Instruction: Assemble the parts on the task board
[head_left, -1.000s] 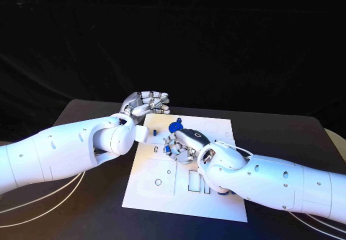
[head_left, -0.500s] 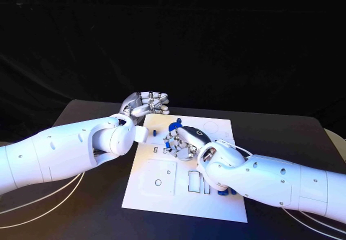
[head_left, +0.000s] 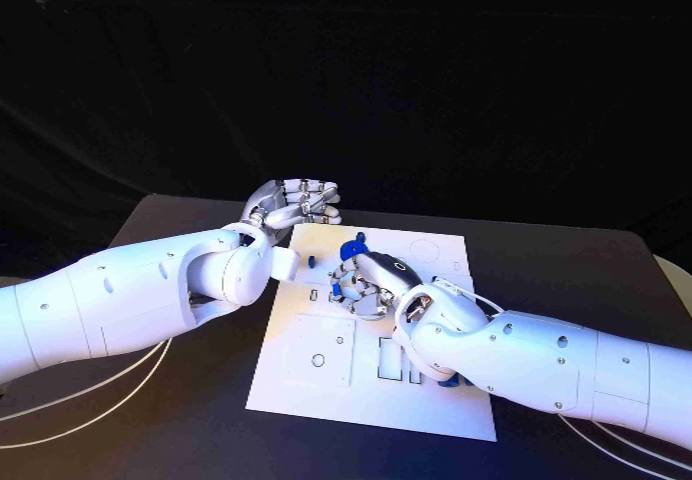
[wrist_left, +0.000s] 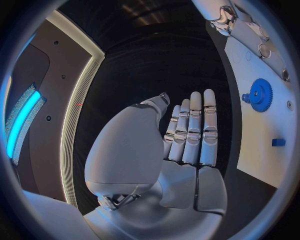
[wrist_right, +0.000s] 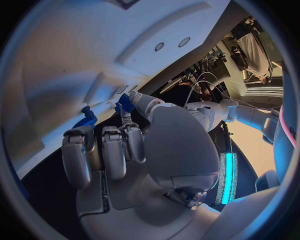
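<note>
The black table (head_left: 577, 270) carries the white board (head_left: 310, 385). The left hand (head_left: 293, 207) sits at the board's far-left corner, fingers together, holding nothing. The right hand (head_left: 368, 283) pinches a small blue part (wrist_right: 124, 104) over the board's far half, beside the blue gear (head_left: 352, 250).

one white task board (head_left: 325, 385), two silver hands, at least three small blue parts

No text, label, brand, number or sign can be read anywhere. The task board (head_left: 325, 385) carries only faint printed outlines and small marks, too small to make out as letters or numbers.
</note>
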